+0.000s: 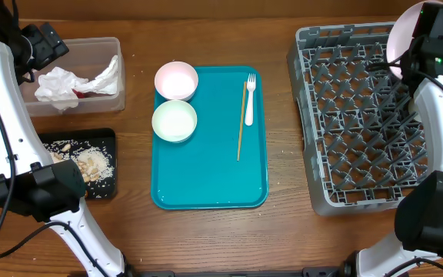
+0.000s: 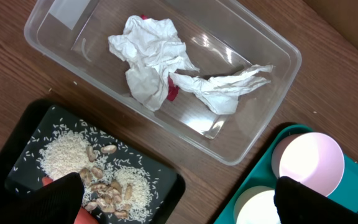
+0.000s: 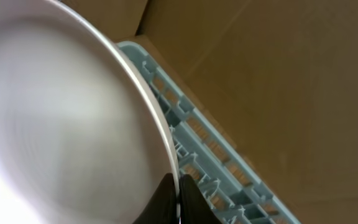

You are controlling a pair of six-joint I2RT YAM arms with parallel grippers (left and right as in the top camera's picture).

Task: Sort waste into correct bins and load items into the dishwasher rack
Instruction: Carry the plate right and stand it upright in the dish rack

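Overhead: napkins (image 1: 64, 83) in clear tub (image 1: 91, 45), scraps (image 1: 91, 163) in black tray (image 1: 108, 140). Your right gripper (image 3: 178, 190) pinches plate (image 1: 401, 38) rim over rack (image 1: 360, 115) corner; left gripper (image 2: 185, 199) open, empty. Yet to load: bowls (image 1: 176, 80), fork (image 1: 249, 100), stick (image 1: 241, 123).

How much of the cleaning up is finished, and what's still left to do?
Done: the napkins lie in the clear tub and the food scraps in the black tray. In hand: the right gripper holds the plate by the dishwasher rack, not yet slotted. Left: the pinkish bowl, greenish bowl, fork and wooden stick on the teal tray.
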